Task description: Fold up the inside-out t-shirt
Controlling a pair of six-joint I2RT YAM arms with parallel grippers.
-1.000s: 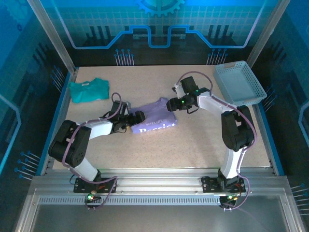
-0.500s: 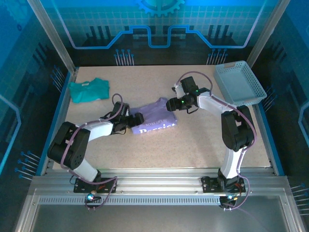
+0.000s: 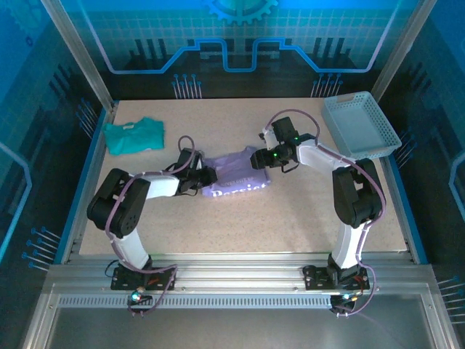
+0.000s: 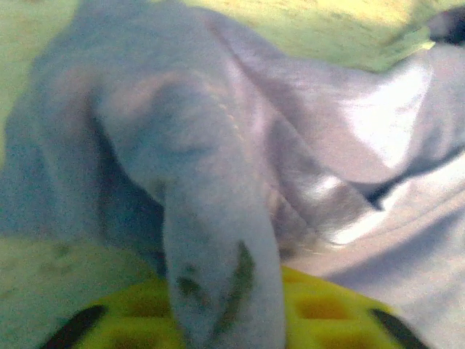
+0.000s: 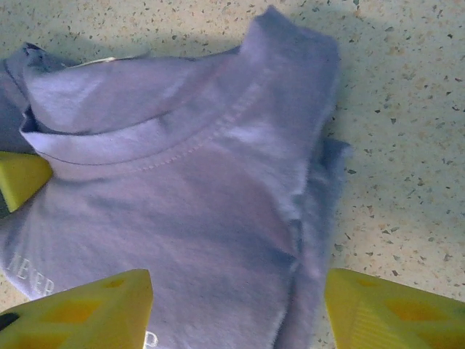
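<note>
Your bunched lavender t-shirt [image 3: 236,183] lay on the table [image 3: 305,211]; left gripper [image 3: 209,177] clenched its left edge, right gripper [image 3: 256,158] spread over its collar.

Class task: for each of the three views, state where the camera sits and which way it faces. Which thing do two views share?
Top external: above and behind the bases, facing down onto the table; both arms, left gripper and right gripper show.
Left wrist: on the left arm, close to a pinched fold of the lavender t-shirt; its yellow fingers below.
Right wrist: facing down at the shirt's collar; open fingers astride.
Shared: the t-shirt.
</note>
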